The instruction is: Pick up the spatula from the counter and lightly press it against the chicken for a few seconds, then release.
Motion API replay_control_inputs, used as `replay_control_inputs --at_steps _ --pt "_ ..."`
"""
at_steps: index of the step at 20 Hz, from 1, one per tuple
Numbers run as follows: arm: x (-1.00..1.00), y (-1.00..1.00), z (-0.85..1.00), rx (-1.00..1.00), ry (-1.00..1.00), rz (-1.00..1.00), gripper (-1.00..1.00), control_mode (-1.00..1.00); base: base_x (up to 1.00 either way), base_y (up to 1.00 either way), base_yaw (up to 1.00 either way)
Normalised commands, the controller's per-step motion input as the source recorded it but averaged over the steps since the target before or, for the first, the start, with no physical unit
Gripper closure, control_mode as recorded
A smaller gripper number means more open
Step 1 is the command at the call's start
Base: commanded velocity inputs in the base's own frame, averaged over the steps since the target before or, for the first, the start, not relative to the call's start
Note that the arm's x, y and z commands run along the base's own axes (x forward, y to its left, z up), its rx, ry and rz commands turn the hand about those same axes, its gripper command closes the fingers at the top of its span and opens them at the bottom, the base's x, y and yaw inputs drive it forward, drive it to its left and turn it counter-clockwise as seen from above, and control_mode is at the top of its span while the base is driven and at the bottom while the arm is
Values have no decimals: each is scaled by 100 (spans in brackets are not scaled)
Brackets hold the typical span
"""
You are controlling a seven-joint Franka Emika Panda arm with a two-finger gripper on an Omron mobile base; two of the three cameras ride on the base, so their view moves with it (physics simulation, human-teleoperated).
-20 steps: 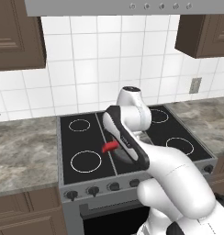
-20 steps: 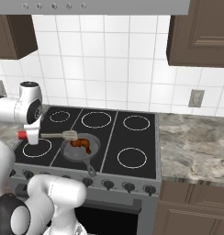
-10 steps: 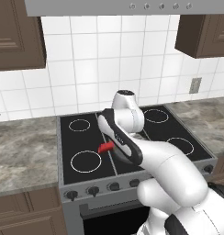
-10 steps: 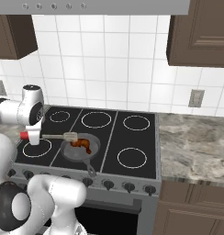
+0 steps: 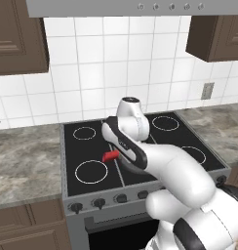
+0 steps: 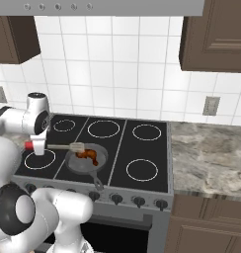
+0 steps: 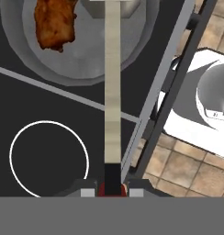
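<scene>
A spatula (image 7: 112,92) with a pale beige shaft and a red grip end runs ahead of the end effector (image 7: 112,190) toward a grey pan (image 7: 81,69) holding orange-brown chicken (image 7: 54,23). Beneath it the stovetop (image 7: 22,101) is black with thin white burner rings. Beyond lie white wall tiles (image 6: 117,74), dark brown cabinets (image 6: 216,34) and a grey mottled counter (image 6: 211,153).

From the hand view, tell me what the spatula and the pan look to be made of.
Spatula: pale beige, matte shaft, so wood or plastic by the look; its grip end is red and dark, likely plastic. Pan: even grey with a dull sheen, probably metal. Both are rendered, so neither is sure.
</scene>
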Motion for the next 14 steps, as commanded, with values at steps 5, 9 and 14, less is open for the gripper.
replay_control_inputs --at_steps 5,9,14 --pt "13 0 -14 0 0 -2 100 -100 0 0 0" --pt "12 0 -15 0 0 -2 100 -100 0 0 0" --pt "12 0 -12 0 0 -1 100 -100 0 0 0"
